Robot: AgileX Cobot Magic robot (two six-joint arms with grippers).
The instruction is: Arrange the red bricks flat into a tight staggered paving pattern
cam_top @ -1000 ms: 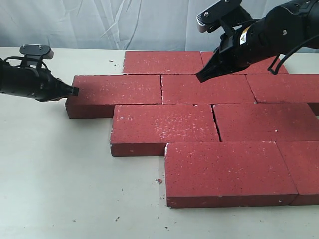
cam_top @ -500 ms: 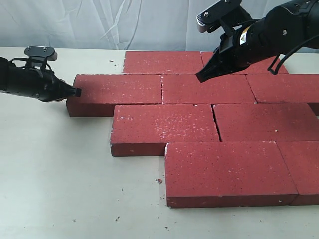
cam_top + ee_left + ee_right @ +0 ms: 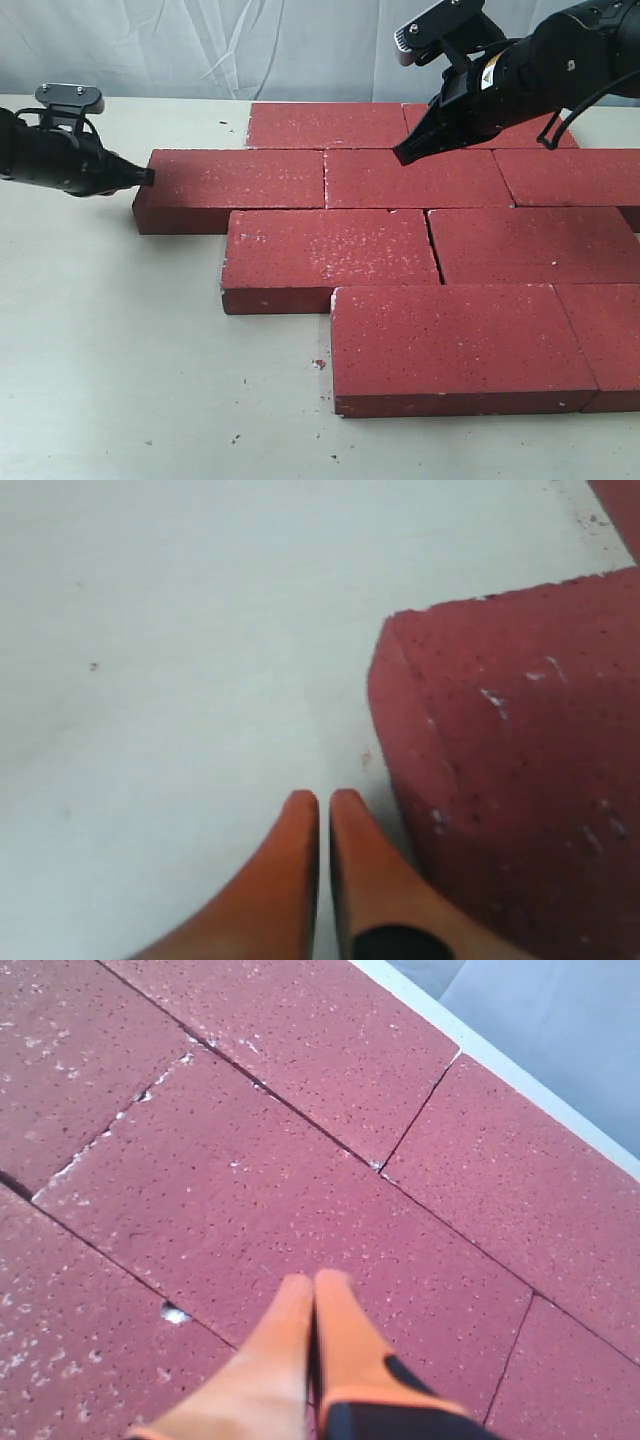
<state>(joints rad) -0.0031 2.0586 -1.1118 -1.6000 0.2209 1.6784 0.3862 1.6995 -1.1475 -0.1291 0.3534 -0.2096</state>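
Several dark red bricks lie flat in staggered rows on the pale table [image 3: 120, 340]. The leftmost second-row brick [image 3: 235, 188] [image 3: 520, 770] sticks out to the left. My left gripper [image 3: 147, 177] [image 3: 324, 798] is shut and empty, its tips at that brick's left end, beside its corner. My right gripper [image 3: 401, 156] [image 3: 313, 1282] is shut and empty too, its tips well above the bricks. The front-row brick [image 3: 455, 345] and the third-row brick [image 3: 325, 255] lie nearer the camera.
A crumpled pale cloth backdrop [image 3: 200, 45] hangs behind the table. Small dark crumbs [image 3: 318, 364] dot the table in front of the bricks. Bare tabletop stretches to the left and front of the paving.
The left gripper has shifted slightly back and left along the end of the leftmost second-row brick. That brick's left end has shifted slightly back and right; the right arm and the other bricks have not visibly moved.
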